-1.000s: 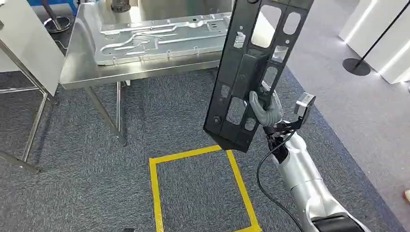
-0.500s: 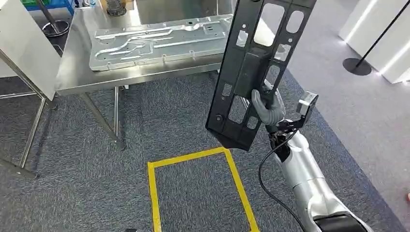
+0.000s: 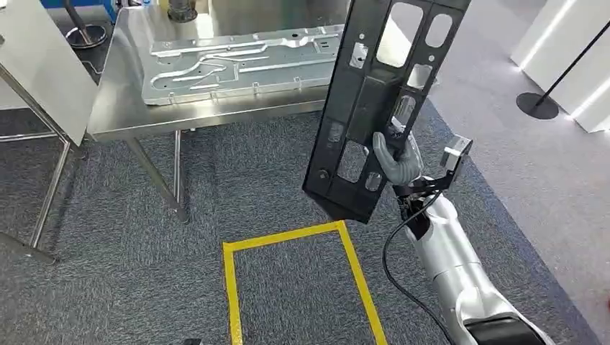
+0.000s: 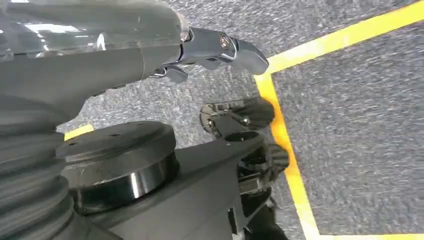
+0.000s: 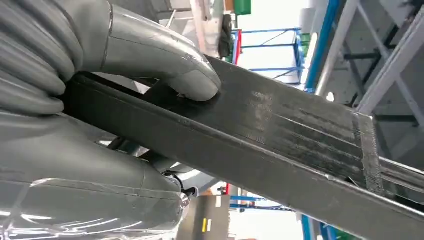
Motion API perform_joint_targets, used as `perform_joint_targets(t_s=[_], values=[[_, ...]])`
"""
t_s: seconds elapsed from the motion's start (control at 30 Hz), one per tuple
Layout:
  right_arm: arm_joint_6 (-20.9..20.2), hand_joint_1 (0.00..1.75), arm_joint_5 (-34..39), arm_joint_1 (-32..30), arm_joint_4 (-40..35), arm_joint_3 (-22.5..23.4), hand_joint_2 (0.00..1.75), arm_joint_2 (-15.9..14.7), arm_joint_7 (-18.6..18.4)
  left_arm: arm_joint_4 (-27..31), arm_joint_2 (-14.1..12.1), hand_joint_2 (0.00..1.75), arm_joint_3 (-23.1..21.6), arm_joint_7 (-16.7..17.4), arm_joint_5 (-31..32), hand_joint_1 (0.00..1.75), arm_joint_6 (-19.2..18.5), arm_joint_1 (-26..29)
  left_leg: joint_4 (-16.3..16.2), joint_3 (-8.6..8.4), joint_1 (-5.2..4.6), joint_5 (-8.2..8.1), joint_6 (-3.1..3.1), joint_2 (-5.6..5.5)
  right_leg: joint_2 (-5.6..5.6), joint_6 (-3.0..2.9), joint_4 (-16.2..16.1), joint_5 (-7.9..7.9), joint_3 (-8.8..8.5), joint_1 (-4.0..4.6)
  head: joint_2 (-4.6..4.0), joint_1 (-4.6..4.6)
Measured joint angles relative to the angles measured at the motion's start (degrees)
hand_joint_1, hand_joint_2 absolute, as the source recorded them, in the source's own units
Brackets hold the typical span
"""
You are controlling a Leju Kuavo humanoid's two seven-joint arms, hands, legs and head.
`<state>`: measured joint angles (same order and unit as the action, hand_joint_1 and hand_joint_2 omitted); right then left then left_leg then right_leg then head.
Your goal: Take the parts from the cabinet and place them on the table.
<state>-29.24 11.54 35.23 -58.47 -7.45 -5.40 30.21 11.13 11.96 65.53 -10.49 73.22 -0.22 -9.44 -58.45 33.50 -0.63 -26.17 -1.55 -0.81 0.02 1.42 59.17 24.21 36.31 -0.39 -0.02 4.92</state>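
A long black panel [image 3: 381, 86] with several cut-outs stands nearly upright in the air, its top leaning toward the steel table [image 3: 119, 108]. My right hand [image 3: 395, 159] grips it low on its right edge. In the right wrist view the thumb [image 5: 192, 80] presses on the panel's dark edge [image 5: 280, 135], with the fingers wrapped around it from behind. The panel's upper end overlaps the table's right end in the head view. My left hand [image 4: 220, 47] hangs over the carpet with its fingers out and nothing in them.
A silver stamped metal plate [image 3: 237, 61] lies on the table. A yellow tape rectangle [image 3: 288, 233] marks the carpet below the panel. A white board [image 3: 36, 65] on a metal frame stands at the left. A black stanchion base [image 3: 536, 104] sits at the right.
The whole picture has swayed a little, so the camera moved. My right hand still holds the black panel at about the same height and tilt.
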Motion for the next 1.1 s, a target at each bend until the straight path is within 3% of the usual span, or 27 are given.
perform_joint_targets(t_s=[0.1,0.17,0.2,0.27,0.33,0.37,0.4,0.47,0.5,0.57,0.63,0.7,0.73,0.8,0.83,0.87,0.9,0.97,1.0,1.03,1.07,1.1], values=[[0.02,1.75,0.02,-0.08,0.0,0.0,1.75,0.0,0.06,0.0,0.02,1.75,0.0,0.02,0.04,0.0,-0.13,0.21,0.35,-0.11,0.22,-0.16,0.78,0.0,0.07,-0.68,-0.66,0.26,0.13,0.41,0.0,-0.02],[0.02,1.75,0.04,0.01,-0.09,0.0,1.75,0.0,0.11,0.0,-0.02,1.75,-0.04,0.02,0.09,0.0,-0.15,0.19,-0.35,-0.11,0.2,-0.87,1.54,0.17,0.0,-1.29,-1.65,0.15,-0.9,-0.24,0.0,-0.02],[0.02,1.75,0.06,0.09,-0.09,0.0,1.75,-0.02,0.13,0.0,0.0,1.75,-0.04,0.0,0.11,0.0,-0.15,0.18,-2.87,0.91,0.2,-2.08,1.81,0.29,-0.06,-1.69,-1.81,0.4,-1.34,-0.26,0.0,0.0],[0.02,1.75,0.09,0.08,-0.09,0.0,1.75,0.0,0.11,0.0,0.0,1.75,-0.04,0.0,0.15,0.0,-0.28,0.3,-12.58,6.03,0.59,-5.96,2.23,0.34,-0.12,-2.1,-1.81,0.91,-1.95,-0.14,0.0,-0.02],[0.02,1.75,0.06,-0.22,-0.09,-0.02,1.75,0.0,0.04,0.0,0.0,1.75,-0.04,0.0,0.15,0.0,-0.28,0.47,-18.15,9.79,0.82,-6.66,2.48,0.36,-0.08,-2.06,-1.77,1.47,-2.5,-0.1,0.0,0.0],[0.04,1.75,0.06,-0.32,-0.09,0.0,1.75,0.0,0.04,0.0,0.0,1.75,-0.04,0.0,0.15,0.0,-0.28,0.54,-17.06,9.75,0.89,-5.14,2.5,0.37,-0.02,-1.99,-1.76,1.79,-2.96,-0.1,0.0,-0.02],[0.04,1.75,0.06,-0.36,-0.09,-0.02,1.75,0.0,0.02,0.0,0.0,1.75,-0.04,-0.04,0.15,0.0,-0.28,0.56,-13.61,8.49,0.95,-2.57,2.44,0.39,0.01,-1.91,-1.74,2.15,-3.49,-0.12,0.0,-0.02],[0.07,1.75,0.06,-0.32,-0.09,-0.02,1.75,0.0,0.04,0.0,0.0,1.75,-0.07,-0.22,0.15,0.0,-0.26,0.49,-2.49,3.57,0.96,3.64,2.02,0.5,0.02,-1.59,-1.72,3.09,-4.81,-0.14,0.0,-0.02],[0.07,1.75,0.06,-0.26,-0.07,0.0,1.75,0.0,0.04,0.0,0.0,1.75,-0.07,-0.26,0.15,0.0,-0.26,0.45,-0.68,2.31,0.69,2.77,1.84,0.48,0.04,-1.26,-1.76,3.45,-5.08,0.08,0.0,-0.02],[0.07,1.75,0.06,-0.15,-0.07,-0.02,1.75,0.0,0.09,0.0,-0.02,1.75,-0.13,-0.31,0.17,0.0,-0.26,0.37,0.38,2.07,0.51,2.58,1.42,0.43,0.09,-0.6,-1.97,3.62,-5.05,0.1,0.0,-0.02],[0.07,1.75,0.09,-0.31,-0.07,-0.02,1.75,-0.02,0.13,0.0,-0.02,1.75,-0.26,-0.31,0.2,0.0,-0.22,0.4,0.82,1.55,0.46,2.37,0.55,0.35,0.07,0.01,-1.54,3.22,-5.31,0.06,0.0,-0.02],[0.07,1.75,0.08,-0.23,-0.09,-0.02,1.75,-0.02,0.13,0.0,-0.02,1.75,-0.48,-0.33,0.37,0.0,-0.22,0.24,1.49,0.34,0.71,2.23,-0.06,0.34,0.03,0.35,1.16,4.55,-4.35,-0.19,0.0,-0.04],[0.04,1.75,0.06,-0.04,-0.09,-0.02,1.75,-0.11,0.17,0.0,0.0,1.75,-0.5,-0.33,0.42,0.0,-0.22,0.09,1.48,0.18,0.69,1.98,-0.38,0.33,0.05,0.52,5.04,6.19,-2.19,-0.21,0.0,-0.02],[0.07,1.75,0.06,-0.34,-0.07,-0.02,1.75,-0.22,0.2,0.0,0.0,1.75,-0.55,-0.22,0.5,0.0,-0.22,0.16,1.45,-0.29,0.58,1.34,-0.48,0.32,0.04,0.86,14.31,9.66,3.77,-0.33,0.0,-0.04],[0.11,1.75,0.06,-0.65,-0.04,-0.02,1.75,-0.22,0.2,0.0,0.0,1.75,-0.55,-0.2,0.48,0.0,-0.22,0.28,1.4,-0.62,0.58,1.02,-0.43,0.31,0.03,0.93,16.95,9.96,6.01,-0.37,0.0,-0.02],[0.11,1.75,0.06,-0.85,-0.04,-0.02,1.75,-0.24,0.2,0.0,0.0,1.75,-0.55,-0.17,0.48,0.0,-0.22,0.39,1.38,-1.09,0.58,0.64,-0.37,0.29,0.02,1.02,16.59,8.68,6.76,-0.41,0.0,-0.04],[0.11,1.75,0.06,-0.9,-0.04,-0.02,1.75,-0.24,0.2,0.0,0.0,1.75,-0.57,-0.17,0.48,0.0,-0.22,0.45,1.37,-1.72,0.58,0.18,-0.25,0.28,0.01,0.98,13.54,5.98,6.13,-0.46,0.0,-0.02],[0.11,1.75,0.06,-0.74,-0.07,-0.02,1.75,-0.26,0.2,0.0,0.0,1.75,-0.61,-0.17,0.5,0.0,-0.22,0.42,1.29,-3.31,0.61,-0.99,0.12,0.28,-0.02,0.77,2.69,-1.1,2.07,-0.52,0.0,-0.04],[0.11,1.75,0.06,-0.75,0.0,-0.02,1.75,-0.26,0.2,0.0,0.0,1.75,-0.61,-0.17,0.48,0.0,-0.22,0.44,1.32,-3.33,0.63,-1.51,0.45,0.31,-0.07,0.47,-0.55,-2.57,1.03,-0.47,0.0,-0.04],[0.11,1.75,0.06,-0.61,0.07,0.0,1.75,-0.26,0.22,0.0,0.0,1.75,-0.61,-0.17,0.48,0.0,-0.22,0.28,1.21,-3.53,0.49,-1.69,0.77,0.27,-0.15,0.04,-1.39,-0.44,1.17,0.09,0.0,-0.06],[0.09,1.75,0.04,-0.66,0.04,-0.02,1.75,-0.26,0.2,0.0,0.0,1.75,-0.61,-0.15,0.48,0.0,-0.22,0.24,1.43,-3.33,0.5,-1.94,1.19,0.35,-0.1,-0.52,-1.1,-1.39,1.15,0.2,0.0,-0.04],[0.11,1.75,0.02,-0.76,0.06,-0.02,1.75,-0.26,0.15,0.0,0.02,1.75,-0.63,-0.15,0.5,0.0,-0.22,0.31,1.36,-3.91,0.54,-1.99,1.57,0.35,-0.04,-0.92,-1.25,-1.32,1.17,0.25,0.0,-0.06]])
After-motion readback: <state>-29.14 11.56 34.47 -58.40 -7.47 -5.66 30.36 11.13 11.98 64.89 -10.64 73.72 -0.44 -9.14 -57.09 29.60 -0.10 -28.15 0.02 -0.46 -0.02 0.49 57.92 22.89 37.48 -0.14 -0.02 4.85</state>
